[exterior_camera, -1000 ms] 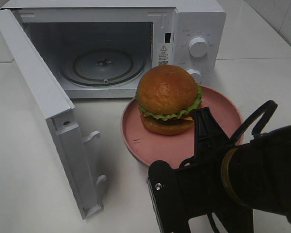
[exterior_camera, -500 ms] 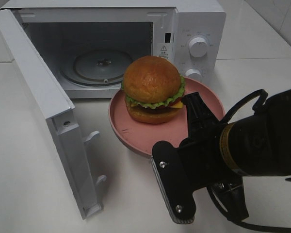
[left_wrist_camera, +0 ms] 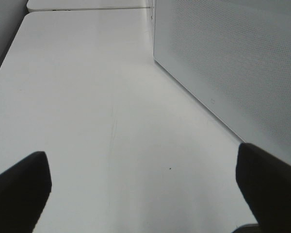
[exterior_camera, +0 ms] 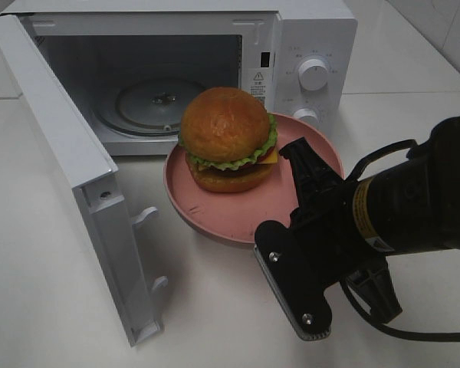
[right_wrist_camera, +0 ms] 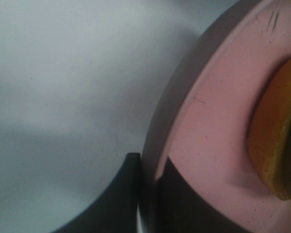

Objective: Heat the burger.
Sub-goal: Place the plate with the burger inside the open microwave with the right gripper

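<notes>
One burger (exterior_camera: 225, 130) on plate (exterior_camera: 238, 215), microwave door (exterior_camera: 69, 146) open

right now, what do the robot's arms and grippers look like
The right arm is black and bulky: a round wrist body with a yellow band and a small white label, a black cable trailing off it, and a flat black bracket with silver screws. The right gripper has slim black fingers. The left gripper shows only two dark, rounded fingertips.

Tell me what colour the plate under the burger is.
Pink, a plain solid pink. The plate shows best in the exterior high view, with the burger on it.
</notes>
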Controlling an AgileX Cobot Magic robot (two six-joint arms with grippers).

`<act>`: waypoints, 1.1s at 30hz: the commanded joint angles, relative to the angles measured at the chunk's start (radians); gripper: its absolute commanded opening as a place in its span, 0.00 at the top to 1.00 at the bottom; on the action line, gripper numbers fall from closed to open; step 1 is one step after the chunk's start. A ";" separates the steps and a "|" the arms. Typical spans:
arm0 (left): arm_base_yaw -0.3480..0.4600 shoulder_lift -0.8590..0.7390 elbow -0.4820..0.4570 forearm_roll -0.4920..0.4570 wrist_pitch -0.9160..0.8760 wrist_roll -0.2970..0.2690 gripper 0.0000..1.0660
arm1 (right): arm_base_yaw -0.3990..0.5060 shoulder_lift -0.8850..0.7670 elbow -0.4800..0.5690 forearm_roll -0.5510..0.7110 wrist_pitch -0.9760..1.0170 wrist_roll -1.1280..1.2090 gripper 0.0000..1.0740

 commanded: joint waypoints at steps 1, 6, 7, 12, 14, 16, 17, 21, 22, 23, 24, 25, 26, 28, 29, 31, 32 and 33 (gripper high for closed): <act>-0.004 -0.002 0.002 0.000 -0.003 0.001 0.08 | -0.006 0.004 -0.015 0.010 -0.046 -0.059 1.00; -0.004 -0.002 0.002 0.000 -0.003 0.001 0.08 | -0.025 0.042 -0.047 0.105 -0.062 -0.182 1.00; -0.004 -0.002 0.002 0.000 -0.003 0.001 0.08 | -0.046 0.055 -0.064 0.143 -0.063 -0.222 1.00; -0.004 -0.002 0.002 0.000 -0.003 0.001 0.08 | -0.080 0.078 -0.095 0.223 -0.073 -0.310 1.00; -0.004 -0.002 0.002 0.000 -0.003 0.001 0.08 | -0.090 0.091 -0.105 0.271 -0.091 -0.364 1.00; -0.004 -0.002 0.002 0.000 -0.003 0.001 0.08 | -0.101 0.104 -0.120 0.334 -0.092 -0.434 1.00; -0.004 -0.002 0.002 0.000 -0.003 0.001 0.08 | -0.115 0.121 -0.137 0.417 -0.090 -0.519 1.00; -0.004 -0.002 0.002 0.000 -0.003 0.001 0.08 | -0.135 0.143 -0.162 0.545 -0.091 -0.661 1.00; -0.004 -0.002 0.002 0.000 -0.003 0.001 0.08 | -0.142 0.157 -0.177 0.604 -0.098 -0.736 1.00; -0.004 -0.002 0.002 0.000 -0.003 0.001 0.08 | -0.146 0.161 -0.182 0.615 -0.105 -0.760 1.00; -0.004 -0.002 0.002 0.000 -0.003 0.001 0.08 | -0.146 0.161 -0.182 0.615 -0.105 -0.760 1.00; -0.004 -0.002 0.002 0.000 -0.003 0.001 0.08 | -0.146 0.180 -0.190 0.620 -0.122 -0.789 1.00; -0.004 -0.002 0.002 0.000 -0.003 0.001 0.08 | -0.146 0.180 -0.190 0.620 -0.122 -0.789 1.00; -0.004 -0.002 0.002 0.000 -0.003 0.001 0.08 | -0.146 0.207 -0.205 0.620 -0.147 -0.791 1.00; -0.004 -0.002 0.002 0.000 -0.003 0.001 0.08 | -0.146 0.207 -0.205 0.620 -0.147 -0.791 1.00; -0.004 -0.002 0.002 0.000 -0.003 0.001 0.08 | -0.146 0.226 -0.226 0.620 -0.144 -0.789 1.00; -0.004 -0.002 0.002 0.000 -0.003 0.001 0.08 | -0.146 0.242 -0.249 0.620 -0.136 -0.789 1.00; -0.004 -0.002 0.002 0.000 -0.003 0.001 0.08 | -0.146 0.249 -0.263 0.620 -0.133 -0.789 1.00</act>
